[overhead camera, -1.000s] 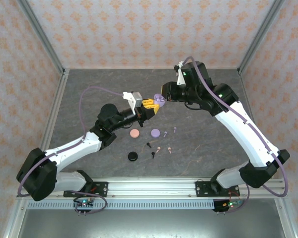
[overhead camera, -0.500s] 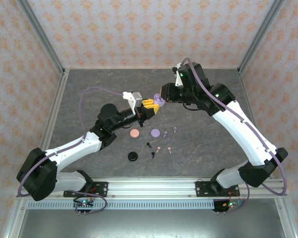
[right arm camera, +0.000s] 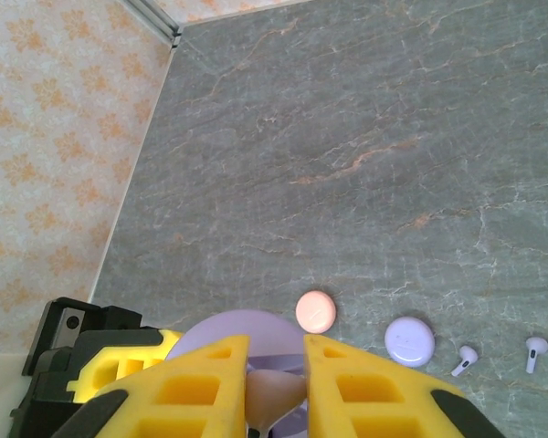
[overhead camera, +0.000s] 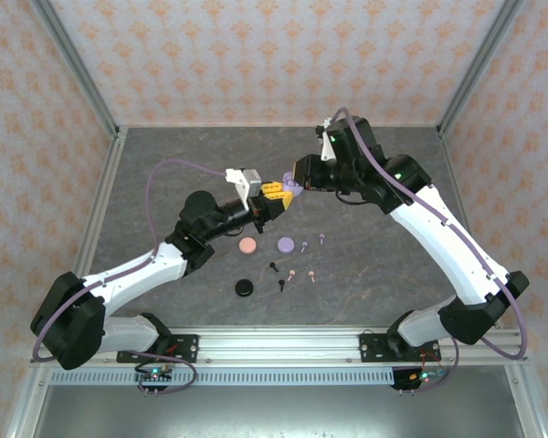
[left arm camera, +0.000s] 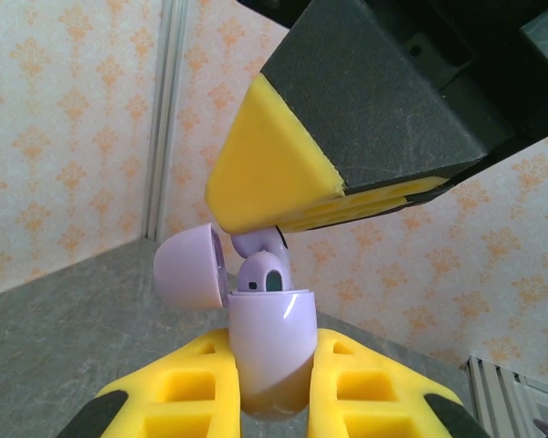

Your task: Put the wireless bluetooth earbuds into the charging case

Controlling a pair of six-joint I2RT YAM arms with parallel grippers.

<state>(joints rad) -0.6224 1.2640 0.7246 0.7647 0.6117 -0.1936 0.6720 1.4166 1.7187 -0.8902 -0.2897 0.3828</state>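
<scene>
Gripping (left gripper (left arm camera: 274, 388)): clamped on open lilac case (left arm camera: 272, 347), lid swung left.
Pinching (right gripper (right arm camera: 274, 379)): closed on lilac earbud (left arm camera: 256, 243) at the case mouth.
Table (overhead camera: 164, 164): bare toward far and side edges; loose earbuds (overhead camera: 304, 245) lie nearer the front.

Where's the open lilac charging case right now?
In the top view the open lilac case is clamped in the left end effector above the table's middle, beside the right end effector holding a lilac earbud at its mouth.
</scene>
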